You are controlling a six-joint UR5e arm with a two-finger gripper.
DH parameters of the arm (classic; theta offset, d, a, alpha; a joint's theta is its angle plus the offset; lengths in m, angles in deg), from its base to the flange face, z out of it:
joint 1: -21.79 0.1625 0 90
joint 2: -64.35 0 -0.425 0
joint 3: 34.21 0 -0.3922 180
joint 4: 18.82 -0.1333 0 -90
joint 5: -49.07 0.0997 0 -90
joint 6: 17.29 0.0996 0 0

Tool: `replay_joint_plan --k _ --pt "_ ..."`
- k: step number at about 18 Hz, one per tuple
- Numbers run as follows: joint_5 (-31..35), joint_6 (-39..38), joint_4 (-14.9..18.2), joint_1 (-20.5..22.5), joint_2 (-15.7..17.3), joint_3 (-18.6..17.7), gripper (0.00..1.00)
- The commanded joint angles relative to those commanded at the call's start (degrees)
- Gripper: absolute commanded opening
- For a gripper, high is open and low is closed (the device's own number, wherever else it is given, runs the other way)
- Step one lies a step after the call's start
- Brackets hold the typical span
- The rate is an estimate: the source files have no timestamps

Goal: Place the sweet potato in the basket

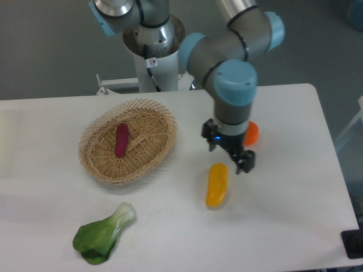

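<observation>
Orange fruit (252,132) mostly hidden behind arm wrist — only right edge showing. Gripper (240,160) dark, seen from behind and above; gap between fingers wide, fully open. Nothing visibly held. Hangs just above upper end of yellow vegetable (216,184). Sweet potato (121,139) lying inside basket (96,170), well apart from gripper — long axis near vertical in view, upper end tipped slightly right. Leafy green (103,235) near front table edge.
</observation>
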Motion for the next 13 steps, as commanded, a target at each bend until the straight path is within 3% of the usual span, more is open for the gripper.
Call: replay_joint_plan --k 7,11,13 --pt "-0.3 4.6 0.2 5.4 -3.9 4.5 1.00" --pt "-0.4 5.1 3.9 5.7 -7.0 10.1 1.00" --pt "-0.2 5.1 4.7 5.8 -8.0 11.3 1.00"
